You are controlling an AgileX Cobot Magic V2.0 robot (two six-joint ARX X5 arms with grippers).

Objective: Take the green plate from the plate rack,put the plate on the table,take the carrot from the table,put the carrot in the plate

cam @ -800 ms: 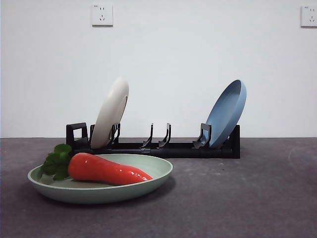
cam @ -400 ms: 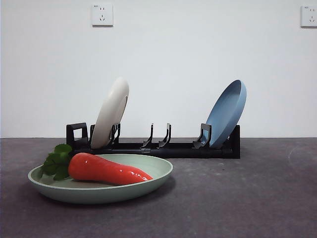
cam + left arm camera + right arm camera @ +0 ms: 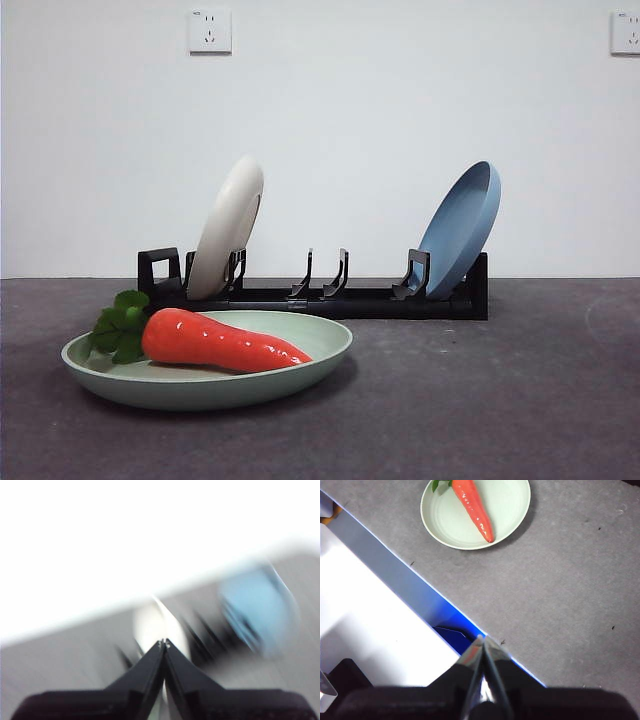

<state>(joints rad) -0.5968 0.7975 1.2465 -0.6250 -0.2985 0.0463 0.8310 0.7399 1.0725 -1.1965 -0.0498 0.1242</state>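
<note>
The green plate lies flat on the dark grey table at the front left, in front of the plate rack. The carrot lies in the plate, leafy top to the left. Both also show in the right wrist view: the plate with the carrot across it. My right gripper is shut and empty, high above the table's edge, far from the plate. My left gripper is shut and empty; its view is blurred, with the rack beyond its tips. Neither gripper shows in the front view.
A cream-white plate leans in the rack's left slot and a light blue plate in its right slot; the middle slots hold nothing. A white wall with sockets stands behind. A white and blue surface borders the table in the right wrist view.
The whole front view has shifted a few pixels to the right. The plate, carrot and rack keep their places relative to each other.
</note>
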